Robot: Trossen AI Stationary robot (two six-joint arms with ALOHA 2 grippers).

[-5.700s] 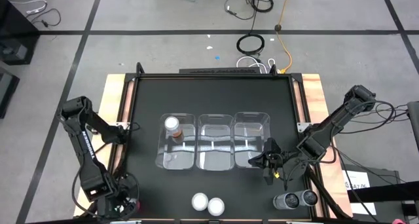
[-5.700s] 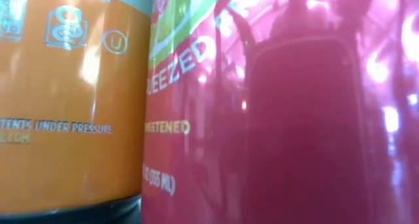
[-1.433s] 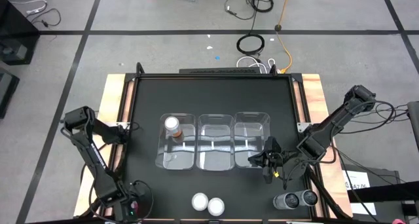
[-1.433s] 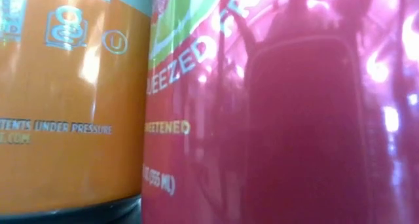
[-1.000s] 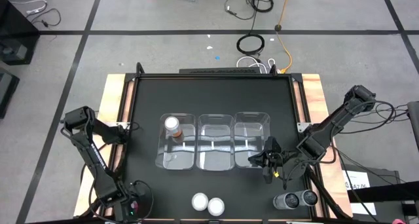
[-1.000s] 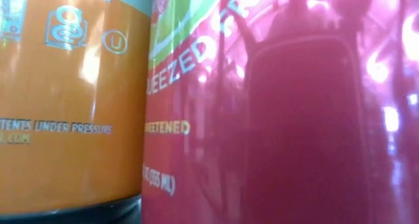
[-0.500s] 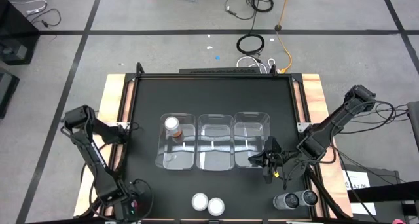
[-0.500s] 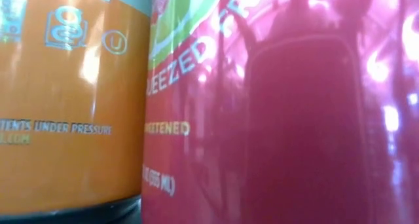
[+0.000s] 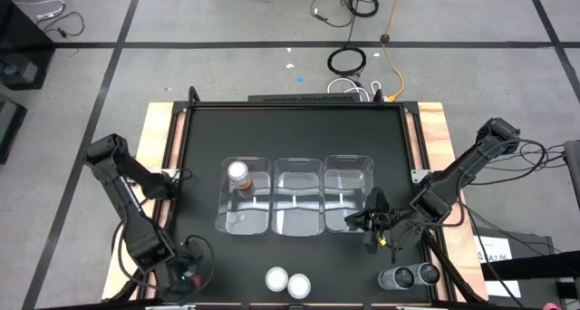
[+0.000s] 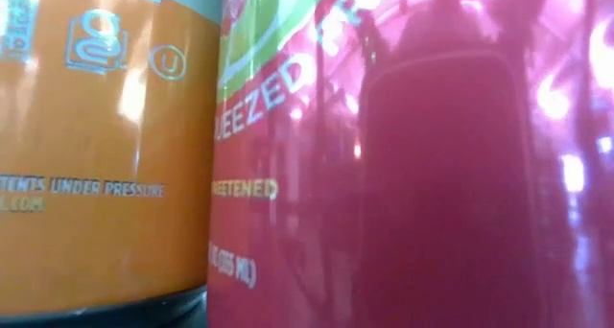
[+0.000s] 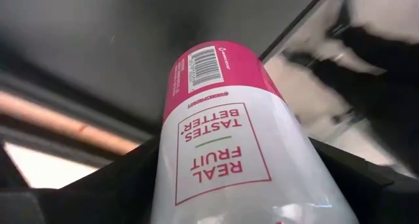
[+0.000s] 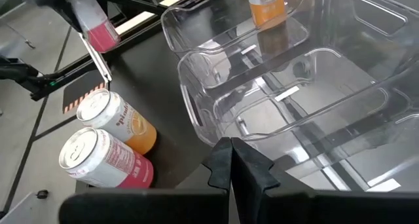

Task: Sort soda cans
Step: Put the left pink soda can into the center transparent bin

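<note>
Clearly the left gripper (image 9: 184,276) is the one at work. It hangs at the near left corner of the table (image 9: 290,129), its jaws clenched on a red can (image 11: 222,132). In the left wrist view the can leans well off upright between the fingers, so the hold looks slanted. A quick swing could let the smooth wall slide out, and the can would drop and roll off the near edge.

The way to the three clear bins mid-table also runs near the orange can (image 9: 276,278) and the second red can (image 9: 299,285). These stand touching at the near edge, and a low pass could topple either.

The left bin (image 9: 227,210) already holds an orange can (image 9: 238,174). Releasing red there would be a missort, so the middle bin (image 9: 299,224) or the right bin (image 9: 349,165) seems the safer target. A tilted release may also catch a bin rim and tip the can over.

The right gripper (image 9: 373,221) waits with its jaws pressed together and empty, by the right bin's near wall. There it could crowd a drop. Two dark cans (image 9: 410,276) stand at the near right corner.
</note>
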